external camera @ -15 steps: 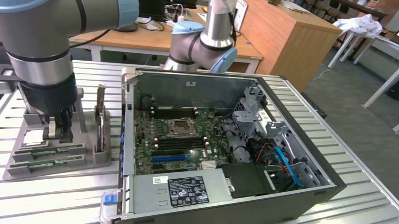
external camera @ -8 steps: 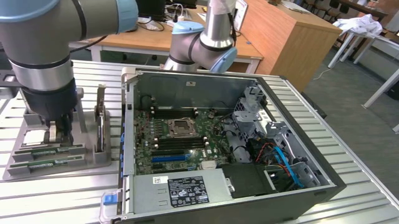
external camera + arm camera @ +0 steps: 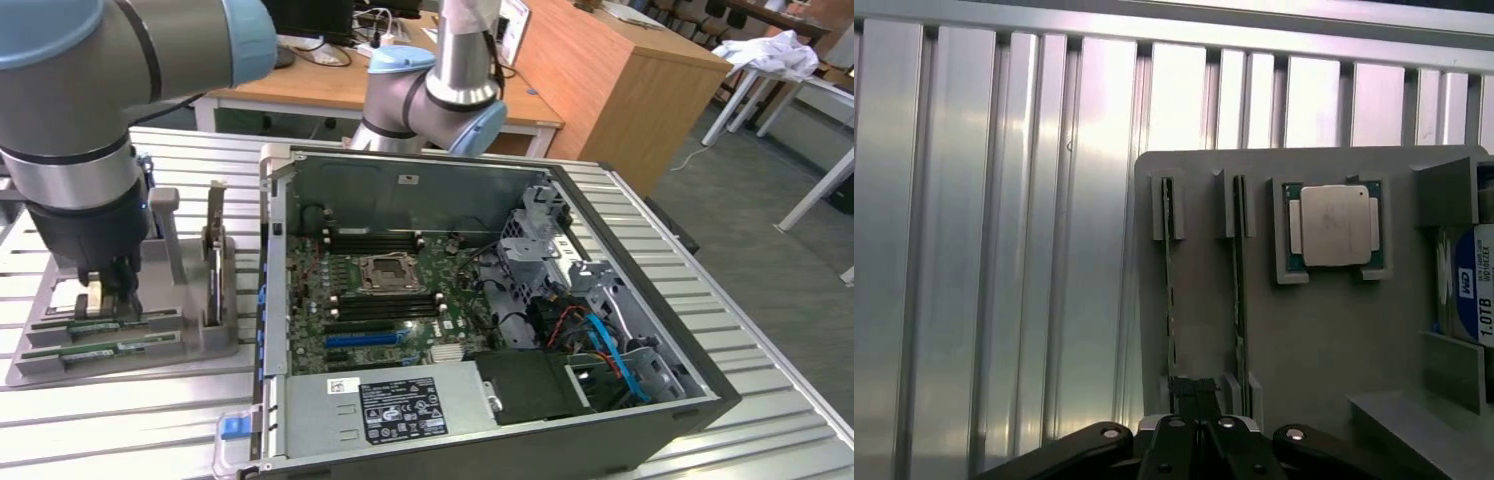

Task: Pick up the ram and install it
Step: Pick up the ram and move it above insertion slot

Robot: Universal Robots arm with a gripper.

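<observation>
Two green ram sticks lie side by side in slots of a grey holder tray, the far stick and the near stick. In the wrist view they stand edge-on as two thin strips, one ram and the other ram. My gripper hangs straight down over the two sticks. Seen from the wrist, the gripper is shut, its dark tips pressed together between the two sticks, with nothing held.
The open computer case lies at the exterior view's right of the tray, with its motherboard and black memory slots exposed. The tray also carries a square silver processor and a blue-labelled hard drive. All rests on a ribbed aluminium table.
</observation>
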